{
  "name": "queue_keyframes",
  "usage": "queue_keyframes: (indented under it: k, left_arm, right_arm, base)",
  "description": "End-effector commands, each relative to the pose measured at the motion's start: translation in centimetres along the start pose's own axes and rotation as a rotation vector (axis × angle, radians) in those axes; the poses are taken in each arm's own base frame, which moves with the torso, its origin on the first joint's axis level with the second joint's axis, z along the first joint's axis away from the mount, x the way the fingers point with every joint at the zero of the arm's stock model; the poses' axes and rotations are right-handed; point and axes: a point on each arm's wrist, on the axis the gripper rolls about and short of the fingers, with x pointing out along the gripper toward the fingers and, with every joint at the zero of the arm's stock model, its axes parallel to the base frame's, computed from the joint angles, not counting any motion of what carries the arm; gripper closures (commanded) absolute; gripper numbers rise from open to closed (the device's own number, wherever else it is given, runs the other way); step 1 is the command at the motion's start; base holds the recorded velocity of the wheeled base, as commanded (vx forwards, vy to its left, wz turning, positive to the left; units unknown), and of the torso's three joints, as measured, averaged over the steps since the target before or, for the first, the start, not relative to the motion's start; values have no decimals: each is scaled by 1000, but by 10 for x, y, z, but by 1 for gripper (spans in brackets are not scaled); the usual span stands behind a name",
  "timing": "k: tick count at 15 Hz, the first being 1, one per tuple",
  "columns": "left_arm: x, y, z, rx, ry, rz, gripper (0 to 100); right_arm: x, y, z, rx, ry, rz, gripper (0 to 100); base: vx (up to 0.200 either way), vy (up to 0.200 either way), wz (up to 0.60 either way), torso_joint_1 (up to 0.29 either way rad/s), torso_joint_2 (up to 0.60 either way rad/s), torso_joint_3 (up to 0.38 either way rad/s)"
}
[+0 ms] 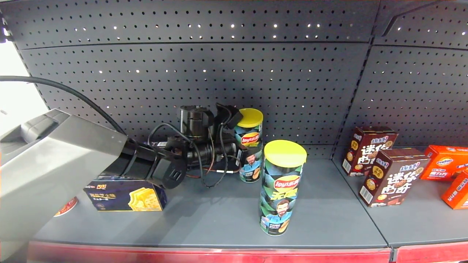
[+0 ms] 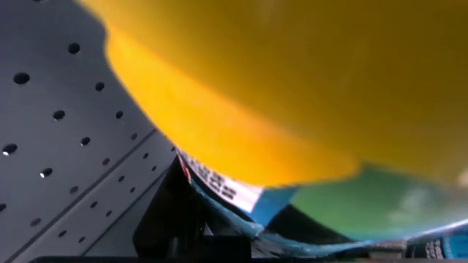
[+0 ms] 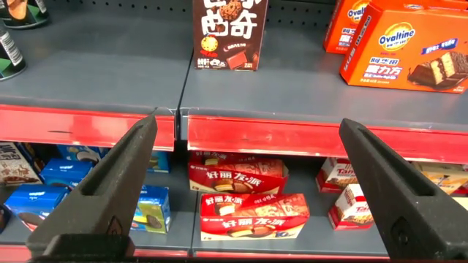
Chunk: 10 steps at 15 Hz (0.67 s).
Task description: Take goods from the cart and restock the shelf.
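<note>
Two tall chips cans with yellow lids stand on the grey shelf (image 1: 219, 215). The back can (image 1: 250, 140) is close to the pegboard wall, and my left gripper (image 1: 243, 156) reaches in from the left and is shut on its middle. Its yellow lid (image 2: 292, 80) and printed wall show very close in the left wrist view. The front can (image 1: 282, 186) stands free, nearer the shelf edge. My right gripper (image 3: 248, 204) hangs open and empty in front of the red shelf edge (image 3: 292, 135), its fingers (image 3: 110, 197) wide apart.
A dark blue cracker box (image 1: 126, 195) lies under my left arm. Brown cookie boxes (image 1: 393, 177) and orange boxes (image 1: 444, 162) stand on the right section. The lower shelf holds red boxes (image 3: 238, 179) and blue packs (image 3: 44, 197). Open shelf floor lies between the front can and the brown boxes.
</note>
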Motion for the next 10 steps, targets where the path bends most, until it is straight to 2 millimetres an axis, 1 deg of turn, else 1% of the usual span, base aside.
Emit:
queue_keyframes:
  k: [1,2,3,4,5,7,10]
  left_arm:
    - [2,0,0,1,-3,-1,100]
    - [6,0,0,4,-5,-4,100]
    - [7,-1,1,4,-4,-8,0]
    - [7,-1,1,4,-4,-8,0]
    - [9,-5,3,-9,32,-21,0]
    - [10,-4,10,-1,16,-19,0]
    - [9,-4,11,-1,14,-18,0]
  right_arm:
    - [0,0,0,0,-1,1,0]
    - [0,0,0,0,-1,-1,0]
    - [0,0,0,0,-1,-1,0]
    - [0,0,0,0,-1,-1,0]
    - [0,0,0,0,-1,-1,0]
    - [0,0,0,0,-1,-1,0]
    - [0,0,0,0,-1,-1,0]
  base:
    - [0,0,0,0,0,0]
    - [0,0,0,0,0,0]
    - [0,0,0,0,0,0]
    - [0,0,0,0,0,0]
    - [0,0,0,0,0,0]
    - [0,0,0,0,0,0]
    - [0,0,0,0,0,0]
